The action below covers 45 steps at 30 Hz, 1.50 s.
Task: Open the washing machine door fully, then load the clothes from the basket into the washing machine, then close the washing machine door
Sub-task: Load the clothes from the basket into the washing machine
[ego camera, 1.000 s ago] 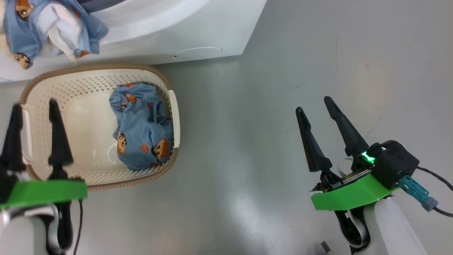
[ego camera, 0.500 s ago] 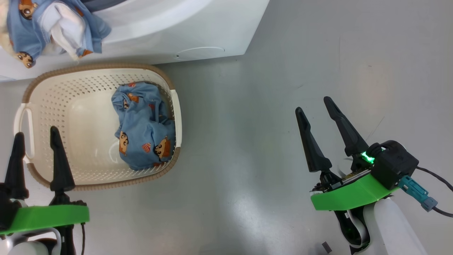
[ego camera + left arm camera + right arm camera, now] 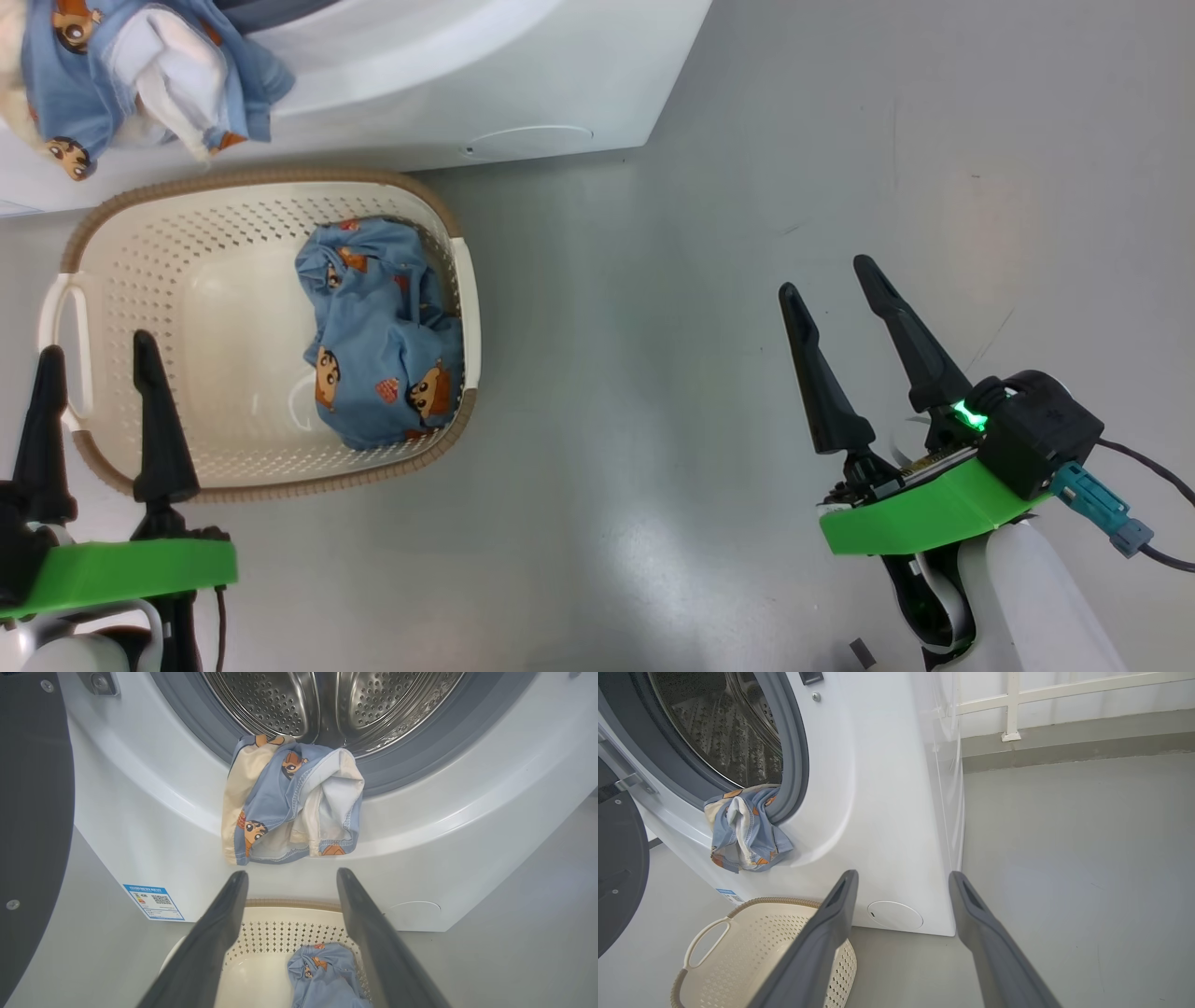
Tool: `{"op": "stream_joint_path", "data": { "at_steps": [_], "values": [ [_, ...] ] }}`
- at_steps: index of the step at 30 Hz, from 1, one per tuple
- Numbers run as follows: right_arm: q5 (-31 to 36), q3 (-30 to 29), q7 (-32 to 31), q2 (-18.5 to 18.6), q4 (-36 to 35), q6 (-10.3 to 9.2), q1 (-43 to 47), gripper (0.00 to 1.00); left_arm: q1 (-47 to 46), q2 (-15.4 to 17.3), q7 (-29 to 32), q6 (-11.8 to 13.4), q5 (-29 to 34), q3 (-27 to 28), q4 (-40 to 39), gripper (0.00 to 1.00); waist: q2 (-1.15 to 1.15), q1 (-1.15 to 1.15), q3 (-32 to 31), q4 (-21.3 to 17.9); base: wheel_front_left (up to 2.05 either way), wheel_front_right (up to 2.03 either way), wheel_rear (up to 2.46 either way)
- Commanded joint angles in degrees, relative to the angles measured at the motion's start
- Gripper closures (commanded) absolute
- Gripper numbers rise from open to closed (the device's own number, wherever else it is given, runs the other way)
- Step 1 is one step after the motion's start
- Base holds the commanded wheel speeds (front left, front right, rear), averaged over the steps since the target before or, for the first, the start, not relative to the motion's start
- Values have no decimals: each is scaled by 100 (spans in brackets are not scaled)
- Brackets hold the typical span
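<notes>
head camera looks down on the basket, shared with both wrist cameras facing the washing machine.

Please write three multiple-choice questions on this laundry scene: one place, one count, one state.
1. Where is the light blue and cream cartoon-print garment? A on the floor; B hanging from the white washing machine's round opening; C on top of it.
2. How many cloth bundles lie in the cream perforated plastic basket? A none; B one; C three.
3. The left hand is: A open, empty; B shut on cloth; C gripping the basket.
B, it drapes down the front; B, one blue bundle; A, fingers apart, nothing between.
</notes>
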State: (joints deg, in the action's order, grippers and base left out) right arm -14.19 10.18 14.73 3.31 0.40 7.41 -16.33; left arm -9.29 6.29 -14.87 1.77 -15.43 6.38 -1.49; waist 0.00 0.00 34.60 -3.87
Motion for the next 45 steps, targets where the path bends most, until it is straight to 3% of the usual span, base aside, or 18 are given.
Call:
{"op": "stream_joint_path", "data": {
  "at_steps": [1, 7, 22, 31, 45],
  "values": [
    [26, 115, 27, -44, -119, 8, 131, 0, 114, 83, -13, 9, 32, 183, -155, 0, 0, 0, 3, -1, 0, 0, 0],
    [39, 124, 27, -44, -113, 8, 113, 0, -176, 157, -13, -82, 145, -6, -81, 0, 0, 0, 25, -3, 0, 0, 0],
    [7, 281, 27, -44, -34, 8, -51, 0, -2041, 655, 295, -362, 248, -301, 944, 0, 0, 0, 124, -250, 0, 0, 0],
    [0, 324, 27, -44, -33, 8, -71, 0, -2840, 944, 605, -423, 177, -278, 2016, 0, 0, 0, 236, -350, 0, 0, 0],
    [-34, 317, 27, -44, -45, 8, -130, 0, -3771, 1053, 712, -393, -62, -192, 3068, 0, 0, 0, 602, -432, 0, 0, 0]
  ]
}}
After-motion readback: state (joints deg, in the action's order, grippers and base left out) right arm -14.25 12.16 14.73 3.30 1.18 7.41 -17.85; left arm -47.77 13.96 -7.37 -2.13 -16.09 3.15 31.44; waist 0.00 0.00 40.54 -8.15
